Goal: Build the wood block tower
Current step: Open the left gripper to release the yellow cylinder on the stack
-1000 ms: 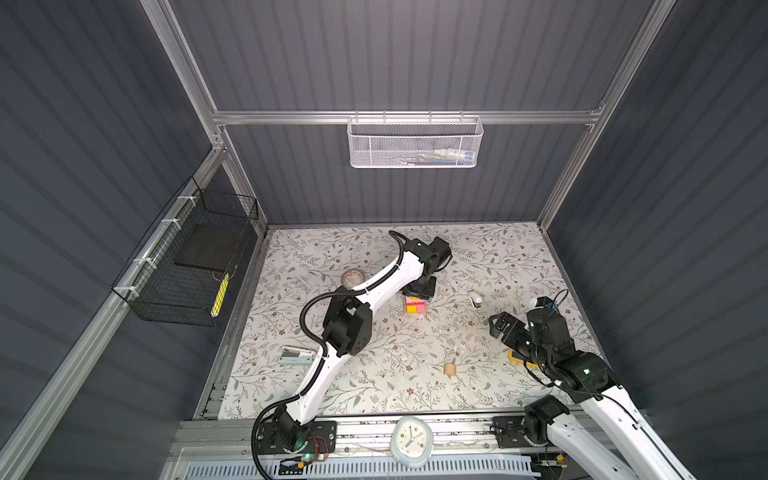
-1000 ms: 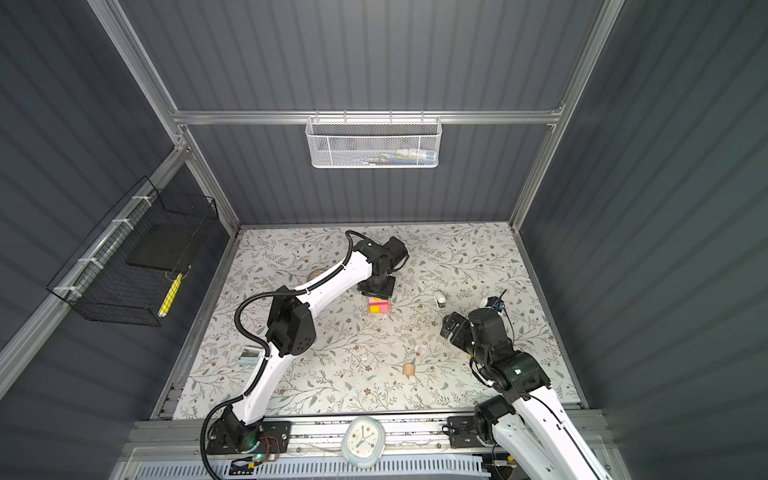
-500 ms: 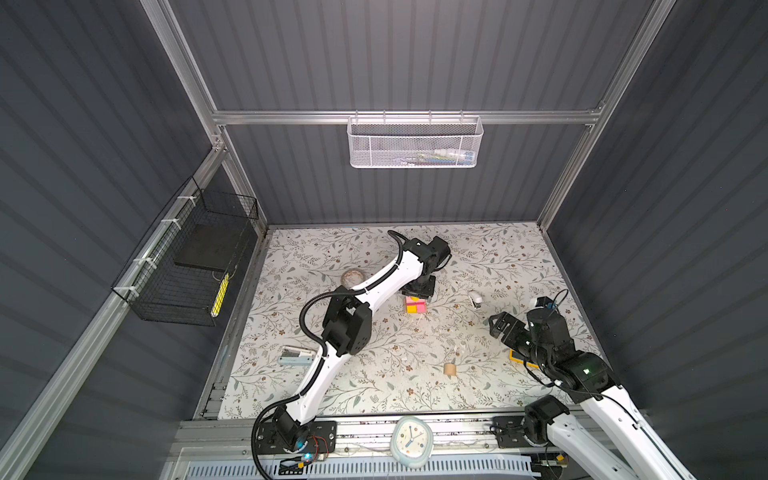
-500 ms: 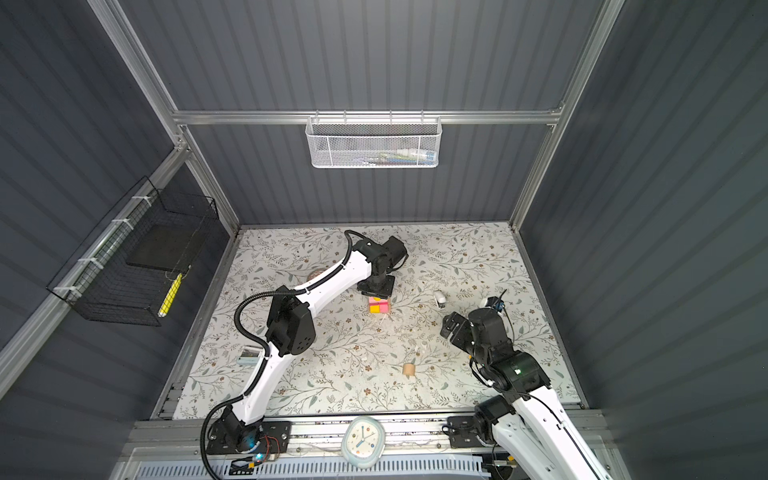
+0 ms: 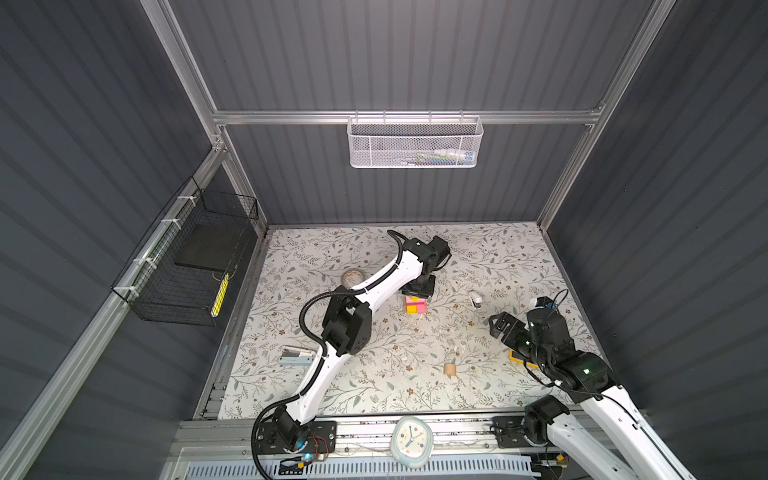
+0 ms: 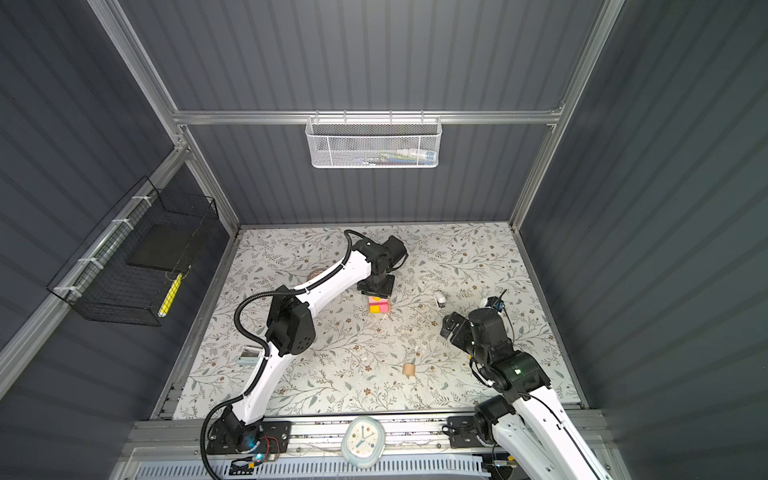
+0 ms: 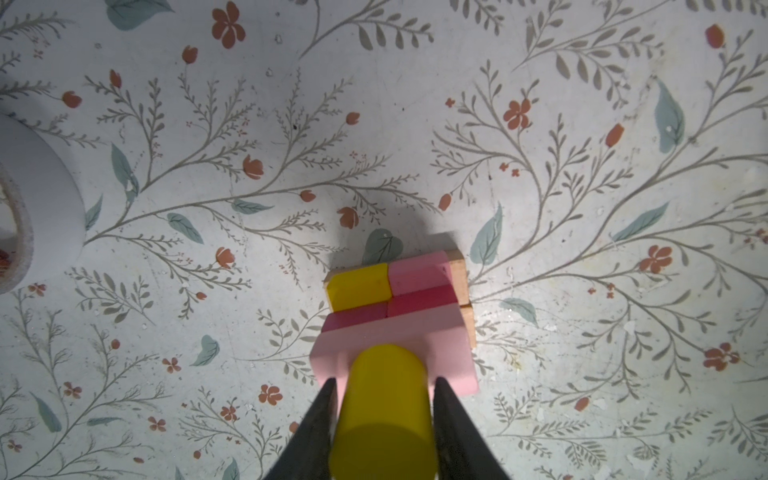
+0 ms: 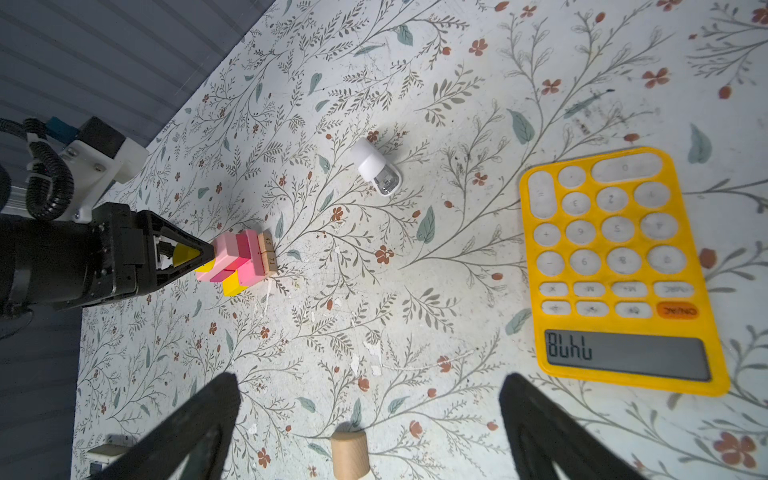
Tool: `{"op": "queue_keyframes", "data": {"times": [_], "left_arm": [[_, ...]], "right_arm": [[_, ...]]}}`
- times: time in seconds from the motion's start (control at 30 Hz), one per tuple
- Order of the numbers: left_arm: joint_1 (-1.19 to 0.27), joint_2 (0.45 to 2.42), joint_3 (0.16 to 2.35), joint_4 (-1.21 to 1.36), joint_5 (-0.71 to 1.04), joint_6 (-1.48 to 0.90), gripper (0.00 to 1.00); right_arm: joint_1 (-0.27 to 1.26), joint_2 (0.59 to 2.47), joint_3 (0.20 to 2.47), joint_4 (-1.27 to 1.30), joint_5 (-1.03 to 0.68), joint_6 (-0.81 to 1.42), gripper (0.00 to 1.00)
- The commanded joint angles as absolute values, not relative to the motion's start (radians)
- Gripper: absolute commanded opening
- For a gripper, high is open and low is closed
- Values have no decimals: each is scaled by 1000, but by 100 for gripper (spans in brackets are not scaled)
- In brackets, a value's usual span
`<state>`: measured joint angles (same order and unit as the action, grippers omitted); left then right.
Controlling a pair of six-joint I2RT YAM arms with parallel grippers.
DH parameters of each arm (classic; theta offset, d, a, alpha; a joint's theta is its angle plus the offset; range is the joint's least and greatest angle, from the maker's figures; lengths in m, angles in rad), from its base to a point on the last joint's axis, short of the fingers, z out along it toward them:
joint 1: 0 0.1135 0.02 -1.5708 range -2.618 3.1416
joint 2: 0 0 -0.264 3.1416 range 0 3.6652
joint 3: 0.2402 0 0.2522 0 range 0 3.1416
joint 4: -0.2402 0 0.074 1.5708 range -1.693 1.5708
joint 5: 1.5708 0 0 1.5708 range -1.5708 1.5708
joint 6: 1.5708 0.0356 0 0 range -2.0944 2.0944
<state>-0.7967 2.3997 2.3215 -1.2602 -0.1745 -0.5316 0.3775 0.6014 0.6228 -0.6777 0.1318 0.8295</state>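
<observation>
Near the middle of the desk (image 5: 332,249), in both top views, the tower (image 5: 415,307) shows as a small pink-and-yellow stack. The left claw (image 5: 419,286) hangs over it from its 12 o'clock side. The right claw (image 5: 500,326) hovers at about 3 o'clock from the stack, well apart, and a loose tan cylinder (image 6: 409,368) lies at about 5 o'clock.

From the left wrist, the claw is clamped on a yellow cylinder (image 7: 384,411), its jaws pressing the curved sides. Just beyond lies a pale pink bar (image 7: 395,345) across magenta, yellow and plain tan pieces. Whether the cylinder already rests on the bar cannot be told.

From the right wrist, the right claw's jaws stand wide apart and empty above the floral surface, with a flat orange calculator (image 8: 615,257) nearby.

The blocks look light, stiff and smoothly painted, so likely a little slippery. The round pieces would roll, so they are best pinched across the curved sides. The unglued stack would probably topple at a slight nudge.
</observation>
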Motion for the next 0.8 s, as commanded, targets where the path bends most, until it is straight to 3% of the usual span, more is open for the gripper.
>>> {"op": "queue_keyframes", "data": {"times": [0.0,0.77], "left_arm": [[-788,2403,2327,-1266,-163,-544,38],[-788,2398,2323,-1258,-152,-555,41]], "right_arm": [[373,601,613,-683,147,828,99],[374,597,609,-686,147,830,99]]}}
